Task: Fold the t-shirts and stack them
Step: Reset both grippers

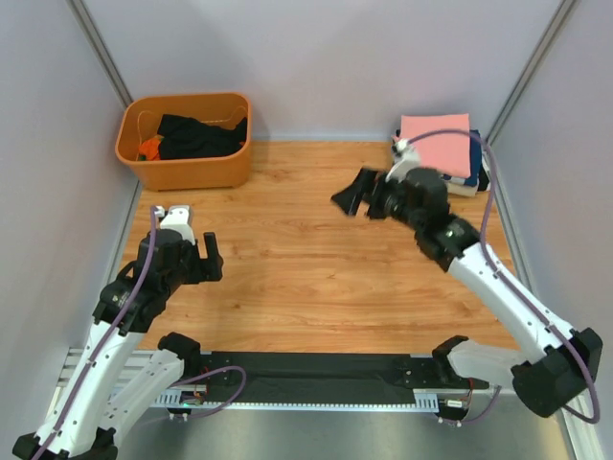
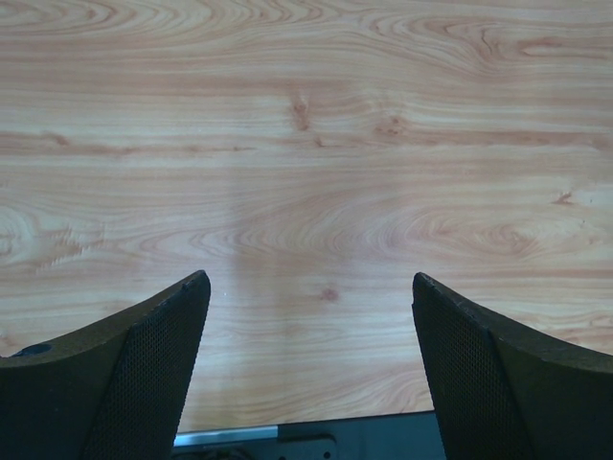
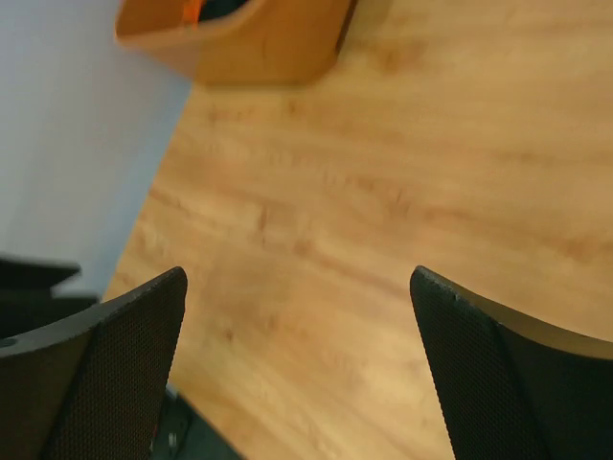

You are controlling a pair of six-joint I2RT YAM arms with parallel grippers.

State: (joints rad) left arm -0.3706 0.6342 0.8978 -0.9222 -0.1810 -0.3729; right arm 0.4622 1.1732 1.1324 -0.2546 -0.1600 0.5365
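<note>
I am looking at the tub (image 1: pixel 182 144) in the far left corner of the table (image 1: pixel 306 278). A dark shirt (image 1: pixel 201 136) is lying bunched inside it. In front of the tub, my left gripper (image 1: pixel 196 241) is hovering over bare wood with its jaws spread wide, gripping nothing. To the right of the tub, toward mid-table, my right gripper (image 1: pixel 356 198) is hanging above the wood. Its jaws are likewise wide and empty, and it is pointing back toward the tub. Far right of the tub, in the opposite back corner, the stack (image 1: pixel 445 158) is sitting. A folded pink shirt (image 1: pixel 436 134) is lying on top, with a navy one (image 1: pixel 466 177) showing under its right edge.

I am reading this as the gap between shirts: the pink one is looking done and the dark shirt is waiting. Next I am expecting to reach into the tub, pinch the cloth, lift it clear of the rim and spread it flat on the open wood. The bunching is likely making an edge hard to find.
</note>
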